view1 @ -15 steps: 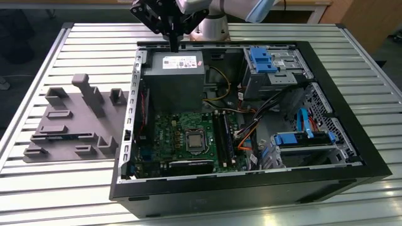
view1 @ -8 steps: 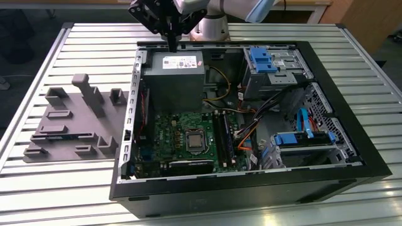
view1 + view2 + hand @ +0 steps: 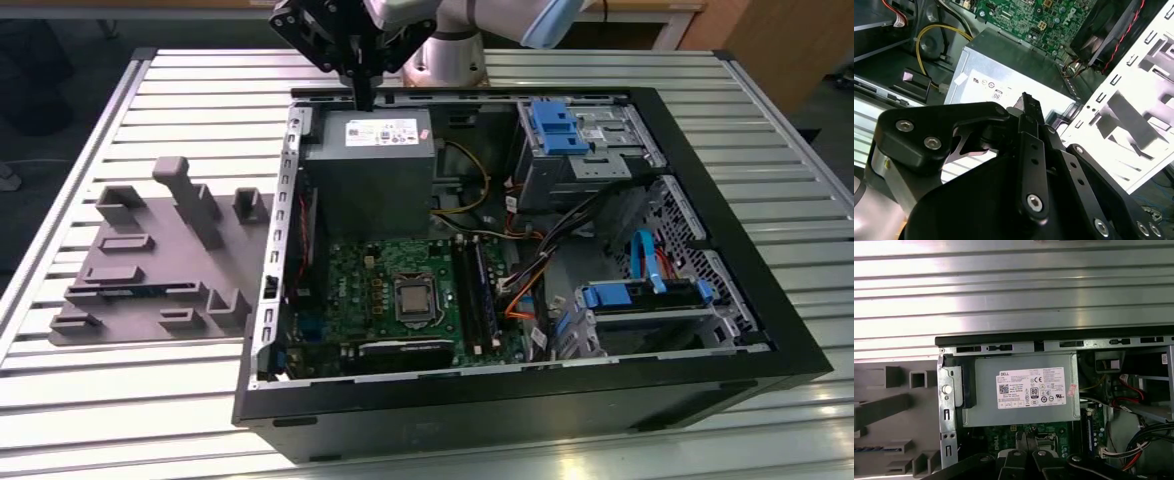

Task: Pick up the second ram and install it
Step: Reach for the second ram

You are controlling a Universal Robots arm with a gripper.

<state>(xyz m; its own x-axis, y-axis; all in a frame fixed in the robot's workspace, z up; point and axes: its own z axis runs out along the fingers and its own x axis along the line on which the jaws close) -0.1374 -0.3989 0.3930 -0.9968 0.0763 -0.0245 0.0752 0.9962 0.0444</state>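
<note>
My gripper (image 3: 363,98) hangs above the back edge of the open computer case (image 3: 747,390), over the grey power supply (image 3: 380,165). Its black fingers (image 3: 1032,150) stand together, and nothing shows between them in both wrist views. A thin dark strip with blue marks, which looks like the second ram (image 3: 130,291), sits on edge in a slot of the grey fixture at the exterior view's left, well away from the gripper. It also appears in the first wrist view as the second ram (image 3: 870,448). The motherboard's black slots (image 3: 477,292) lie beside the processor socket.
The grey fixture block (image 3: 147,255) with upright posts stands on the slatted metal table (image 3: 160,400). Inside the case are blue drive brackets (image 3: 554,125), orange, black and yellow cables (image 3: 527,290) and a fan (image 3: 1114,30). The case walls rise around the motherboard (image 3: 387,290).
</note>
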